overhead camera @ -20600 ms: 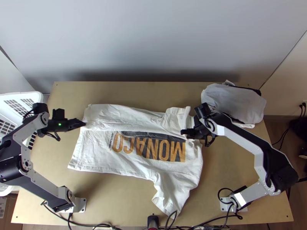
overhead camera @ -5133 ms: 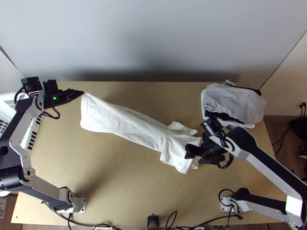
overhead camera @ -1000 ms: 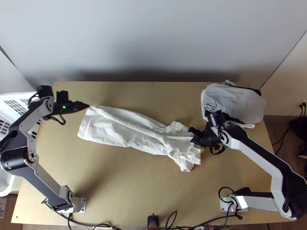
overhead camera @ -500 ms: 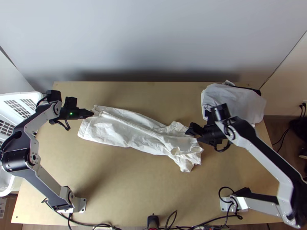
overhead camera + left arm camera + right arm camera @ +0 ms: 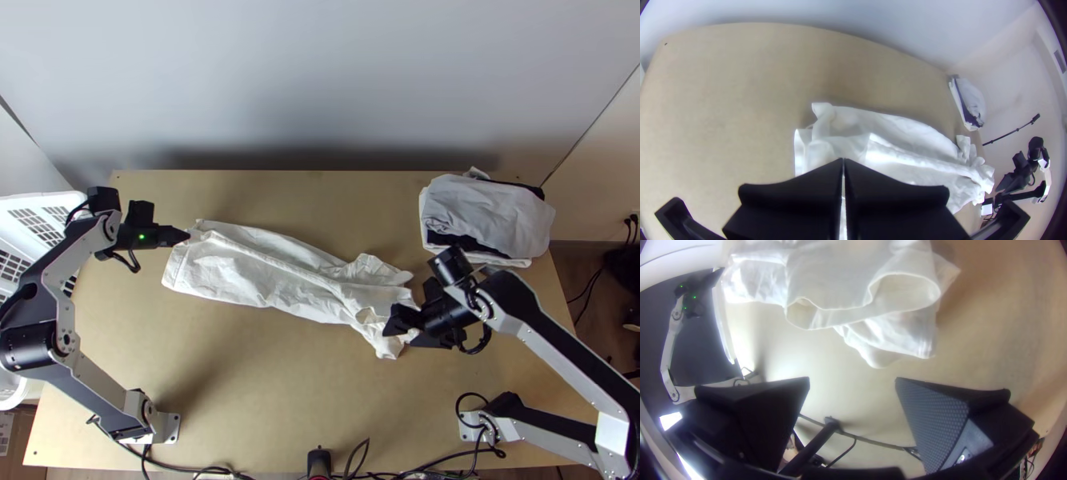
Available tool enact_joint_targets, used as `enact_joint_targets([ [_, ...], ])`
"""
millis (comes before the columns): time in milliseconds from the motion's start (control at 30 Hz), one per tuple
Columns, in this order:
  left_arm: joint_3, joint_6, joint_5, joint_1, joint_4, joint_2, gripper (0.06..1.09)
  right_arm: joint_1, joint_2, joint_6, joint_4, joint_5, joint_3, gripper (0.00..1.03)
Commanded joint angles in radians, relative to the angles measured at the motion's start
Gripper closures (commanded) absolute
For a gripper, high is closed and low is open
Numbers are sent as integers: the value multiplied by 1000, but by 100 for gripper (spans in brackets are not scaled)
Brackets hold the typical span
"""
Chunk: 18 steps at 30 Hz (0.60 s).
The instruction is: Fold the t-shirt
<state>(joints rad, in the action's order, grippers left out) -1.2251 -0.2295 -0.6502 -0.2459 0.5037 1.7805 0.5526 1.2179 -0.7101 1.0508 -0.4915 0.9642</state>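
Observation:
The white t-shirt [image 5: 264, 276] lies as a long, creased strip across the table, folded over with an opening and bunched layers at its right end. At its left end is my left gripper [image 5: 188, 235], shut at the edge of the cloth. In the left wrist view the fingers of my left gripper [image 5: 843, 161] meet over the t-shirt [image 5: 902, 155]. My right gripper [image 5: 398, 337] stands open at the lower right end of the cloth. Between the parted fingertips of my right gripper [image 5: 852, 378] bare table shows, with the t-shirt [image 5: 835, 280] just beyond them.
A stack of folded clothes [image 5: 488, 216] sits at the table's back right. To the left stands a white basket [image 5: 40, 204]. Cables [image 5: 432, 466] run along the near edge beside a black stand [image 5: 318, 462]. Bare tabletop [image 5: 264, 384] stretches in front of the shirt.
Since a second ago my right gripper has shifted down the picture beside the shirt's right end. My left gripper moved right onto the cloth's corner, pushing creases into it, then drew back slightly.

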Motion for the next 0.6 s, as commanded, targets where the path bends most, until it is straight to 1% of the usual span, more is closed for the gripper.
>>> enact_joint_targets([
  [0,9,-14,0,-10,21,-24,105,4,25,21,-130,-13,-113,13],
  [167,16,-14,0,-10,21,-38,105,59,94,-25,-201,-13,-93,13],
  [233,16,-14,0,-10,21,-41,105,50,123,-29,-255,-9,-110,13],
  [300,16,-14,0,-12,21,-41,105,-3,164,-20,-344,14,-147,13],
  [367,18,-13,0,-13,21,-41,105,-52,213,12,-407,59,-163,13],
  [433,21,-11,0,-15,22,-44,105,-94,249,27,-454,125,-171,13],
  [500,22,-13,0,-21,22,-47,105,-135,281,41,-474,223,-171,13],
  [533,22,-14,0,-27,22,-49,105,-158,292,57,-474,255,-170,13],
  [567,21,-18,0,-32,22,-49,105,-180,290,61,-466,255,-168,13],
])
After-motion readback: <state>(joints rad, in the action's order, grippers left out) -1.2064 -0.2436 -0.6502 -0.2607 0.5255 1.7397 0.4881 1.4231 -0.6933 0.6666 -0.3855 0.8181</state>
